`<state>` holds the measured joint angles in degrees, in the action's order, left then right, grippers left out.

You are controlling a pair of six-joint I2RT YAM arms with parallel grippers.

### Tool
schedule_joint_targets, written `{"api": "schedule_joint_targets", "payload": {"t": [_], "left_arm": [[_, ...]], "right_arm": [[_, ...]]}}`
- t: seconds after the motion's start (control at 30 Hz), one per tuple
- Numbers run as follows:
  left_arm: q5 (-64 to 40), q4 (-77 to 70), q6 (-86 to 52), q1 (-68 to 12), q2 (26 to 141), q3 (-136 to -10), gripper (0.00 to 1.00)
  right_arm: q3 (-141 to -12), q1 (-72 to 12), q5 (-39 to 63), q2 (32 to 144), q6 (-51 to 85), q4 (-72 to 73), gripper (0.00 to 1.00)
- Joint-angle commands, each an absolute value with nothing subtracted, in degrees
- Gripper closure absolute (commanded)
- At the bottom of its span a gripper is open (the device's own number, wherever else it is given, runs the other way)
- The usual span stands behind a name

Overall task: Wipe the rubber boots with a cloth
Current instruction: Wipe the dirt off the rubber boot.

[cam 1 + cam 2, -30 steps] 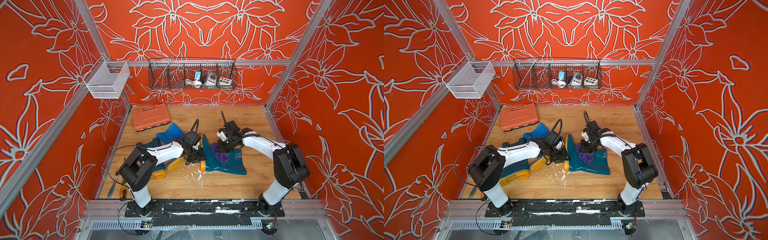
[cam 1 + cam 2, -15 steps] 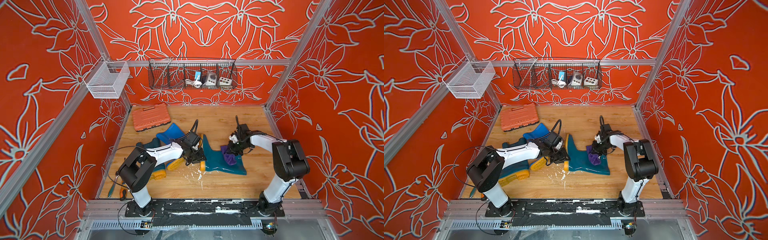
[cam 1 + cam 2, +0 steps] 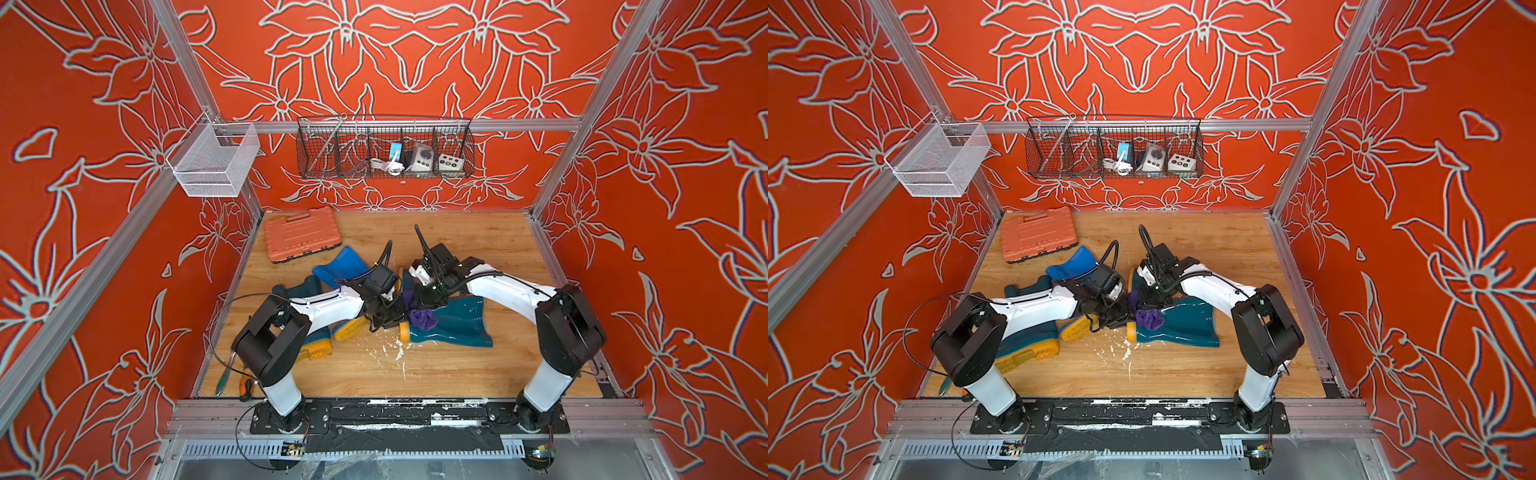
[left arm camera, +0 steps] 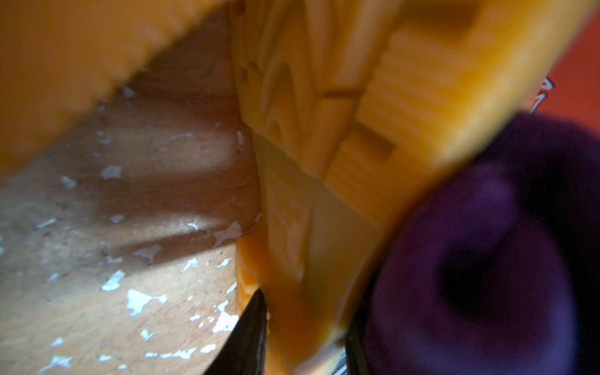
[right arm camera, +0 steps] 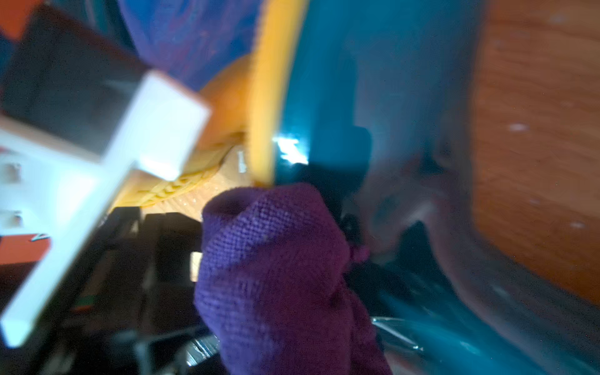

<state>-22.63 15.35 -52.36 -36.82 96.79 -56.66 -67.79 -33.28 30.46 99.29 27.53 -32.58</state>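
Note:
A dark teal rubber boot lies on its side mid-table, yellow sole facing left. My left gripper is shut on that sole's edge, a black finger on each side. The purple cloth is bunched in my right gripper, which is shut on it and presses it on the boot's foot beside the sole; the fingers are hidden by the cloth. A bright blue boot and a second teal boot lie under my left arm.
An orange tool case lies at the back left. Hand tools lie at the front left corner. White flecks dot the wood in front of the boot. A dark wire basket and a white mesh basket hang on the walls.
My right gripper carried the cloth right along the teal boot's shaft, then back left to the foot beside the sole. The left gripper kept its hold on the sole.

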Motion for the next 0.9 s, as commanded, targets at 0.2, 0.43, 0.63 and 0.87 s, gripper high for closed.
{"api": "schedule_joint_targets", "payload": {"t": [0.2,0.43,0.63,0.87], "left_arm": [[-21.41,16.53,-53.1,-35.52,96.7,-57.79,0.65],[-21.07,17.5,-51.84,-34.9,95.44,-58.36,0.58],[-21.53,17.06,-53.13,-33.84,95.56,-56.98,0.66],[-21.97,14.92,-54.77,-33.13,93.96,-54.56,0.7]], "right_arm": [[-58.21,-9.93,28.96,93.41,21.95,-39.13,1.0],[-61.35,-31.36,25.6,89.06,28.65,-33.85,1.0],[-62.15,-37.26,23.98,94.84,27.79,-35.23,1.0],[-50.73,-12.13,25.82,86.76,24.43,-37.6,1.0]]}}
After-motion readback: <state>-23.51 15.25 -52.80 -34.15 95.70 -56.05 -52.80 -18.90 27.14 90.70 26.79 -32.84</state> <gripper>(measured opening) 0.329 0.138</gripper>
